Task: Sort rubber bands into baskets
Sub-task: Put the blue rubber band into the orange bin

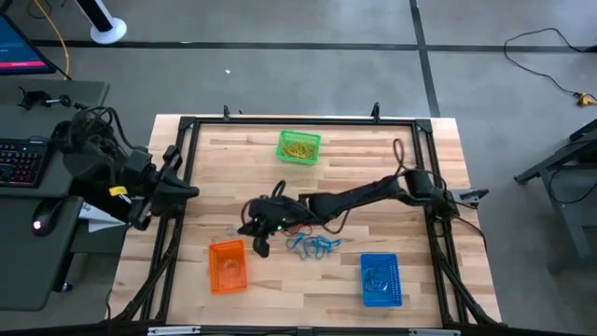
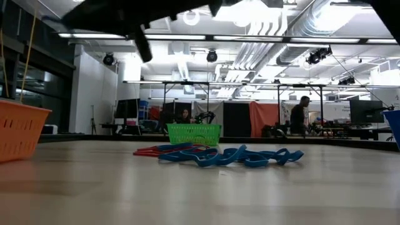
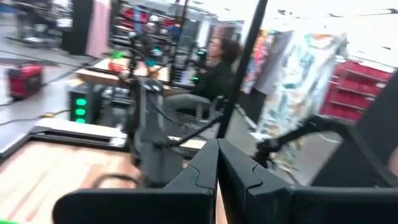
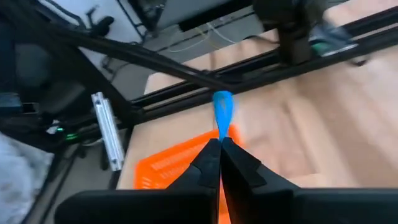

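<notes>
My right gripper is shut on a blue rubber band. It hovers over the table's middle, just beyond the orange basket. A heap of blue rubber bands with a few red ones lies flat on the wood beside it. The green basket holds yellow bands at the far side. The blue basket stands near the front right. My left gripper stays shut over the table's left edge with nothing in it. My right gripper pinches one end of the blue rubber band between its two fingertips. The fingers slant slightly down, pointing toward the table's left edge. The rest of the band sticks out past the tips, clear of the table, above the orange basket.
A black frame rail runs around the tabletop. Black cables trail along my right arm. A desk with a keyboard stands left of the table. Bare wood lies between the baskets.
</notes>
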